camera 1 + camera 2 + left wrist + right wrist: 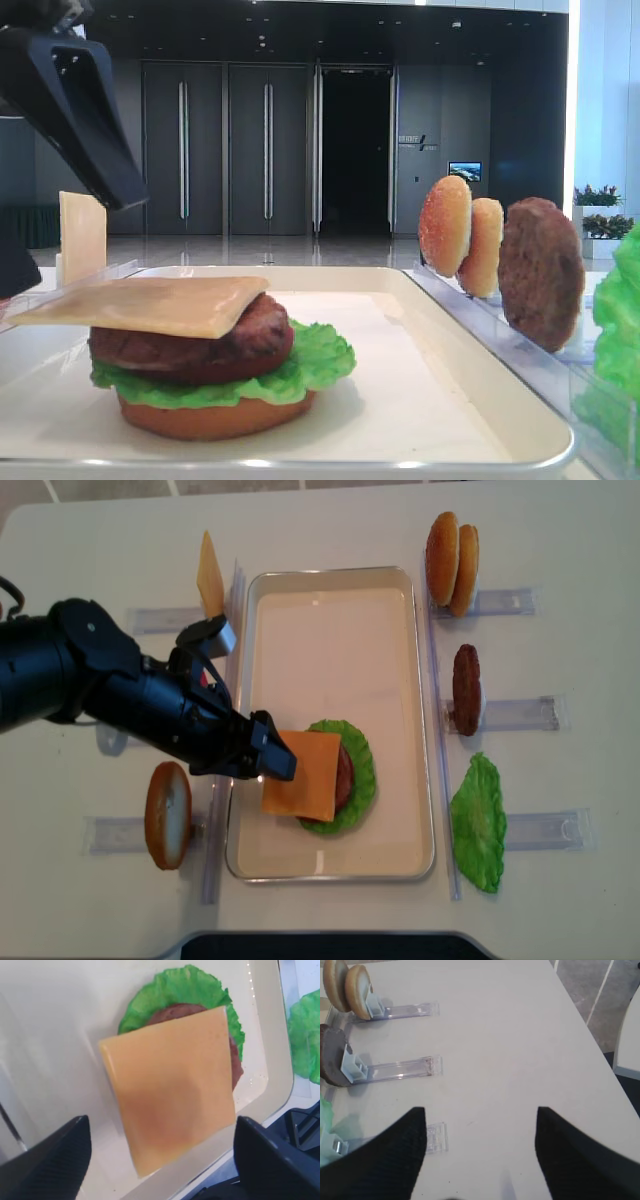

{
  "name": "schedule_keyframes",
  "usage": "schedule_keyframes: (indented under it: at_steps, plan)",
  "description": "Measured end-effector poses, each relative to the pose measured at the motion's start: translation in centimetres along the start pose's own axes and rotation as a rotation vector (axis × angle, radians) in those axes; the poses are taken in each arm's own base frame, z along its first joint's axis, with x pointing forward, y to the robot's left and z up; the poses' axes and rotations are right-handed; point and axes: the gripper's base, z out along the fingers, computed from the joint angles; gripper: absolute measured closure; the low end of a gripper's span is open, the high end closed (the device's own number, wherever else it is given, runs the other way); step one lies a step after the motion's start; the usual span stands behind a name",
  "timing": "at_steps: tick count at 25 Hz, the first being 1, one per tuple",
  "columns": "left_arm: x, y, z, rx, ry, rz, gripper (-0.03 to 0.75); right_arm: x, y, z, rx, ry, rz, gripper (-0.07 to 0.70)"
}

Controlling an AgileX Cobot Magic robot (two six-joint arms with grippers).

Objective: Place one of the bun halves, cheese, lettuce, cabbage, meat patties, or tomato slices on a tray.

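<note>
A pale orange cheese slice (pixel 305 777) lies tilted on a stack of meat patty (pixel 200 345), lettuce (pixel 322 360) and bun half (pixel 215 415) in the cream tray (pixel 330 630). The slice overhangs the stack toward the tray's left rim. My left gripper (pixel 161 1120) is open just over that overhanging corner, its black fingers (pixel 55 1160) wide on either side and not touching the cheese (pixel 170 1095). From above, that left gripper (pixel 264 754) reaches in over the tray's left rim. My right gripper (pixel 480 1110) is open over bare table with nothing between its fingers.
Clear racks flank the tray. On the right they hold two bun halves (pixel 451 550), a patty (pixel 466 688) and a lettuce leaf (pixel 480 822). On the left stand another cheese slice (pixel 209 575) and a bun half (pixel 168 815).
</note>
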Motion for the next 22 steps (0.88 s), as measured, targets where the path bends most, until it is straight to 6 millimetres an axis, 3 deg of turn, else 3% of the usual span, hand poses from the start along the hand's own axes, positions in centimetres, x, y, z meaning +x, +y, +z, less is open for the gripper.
schedule_keyframes:
  at_steps: [13,18,22]
  plan:
    - [-4.8,-1.7,-5.3,-0.194,0.067,0.103,0.026,0.0,0.0,0.0,0.000,0.000,0.000,0.158]
    - [-6.6,-0.8,-8.1,-0.259,0.025,0.110,0.083,0.0,0.0,0.0,0.000,0.000,0.000,0.158]
    - [-7.3,1.0,-10.5,-0.327,0.009,0.066,0.116,0.0,0.0,0.0,0.000,0.000,0.000,0.160]
